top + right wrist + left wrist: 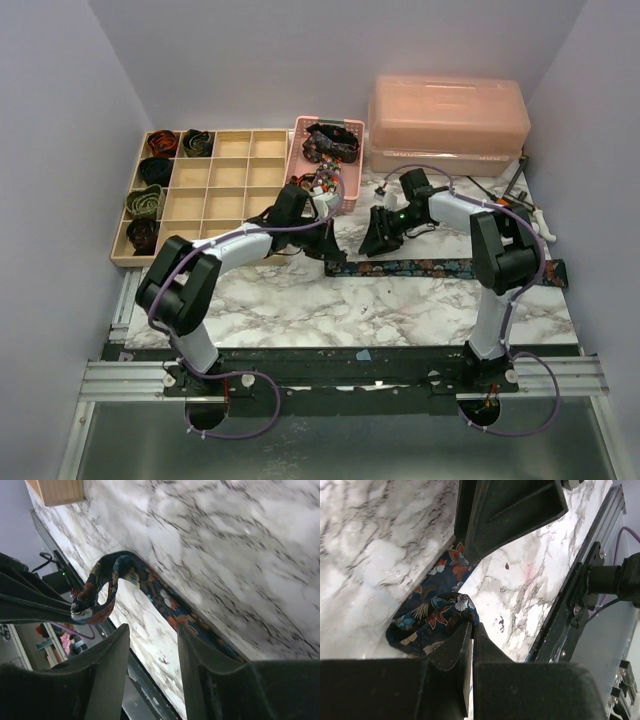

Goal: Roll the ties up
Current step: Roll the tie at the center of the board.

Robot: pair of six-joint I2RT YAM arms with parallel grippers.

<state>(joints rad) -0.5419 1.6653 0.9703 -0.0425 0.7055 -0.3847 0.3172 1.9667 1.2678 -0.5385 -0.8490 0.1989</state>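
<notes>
A navy floral tie (450,268) lies flat across the marble table, running from the middle to the right edge. My left gripper (326,246) is shut on its left end, which is lifted and curled back into a loop (437,612); the fabric is pinched at the fingertips (470,625). My right gripper (381,236) is open and empty just right of that loop and above the tie. In the right wrist view the loop (100,592) hangs from the left gripper ahead of my open right gripper (152,635).
A wooden divided tray (235,190) at the back left holds several coiled ties (146,201) in its left cells. A pink mesh basket (300,135) with loose ties stands behind the grippers. A pink lidded box (447,120) is at the back right, with tools (520,190) beside it.
</notes>
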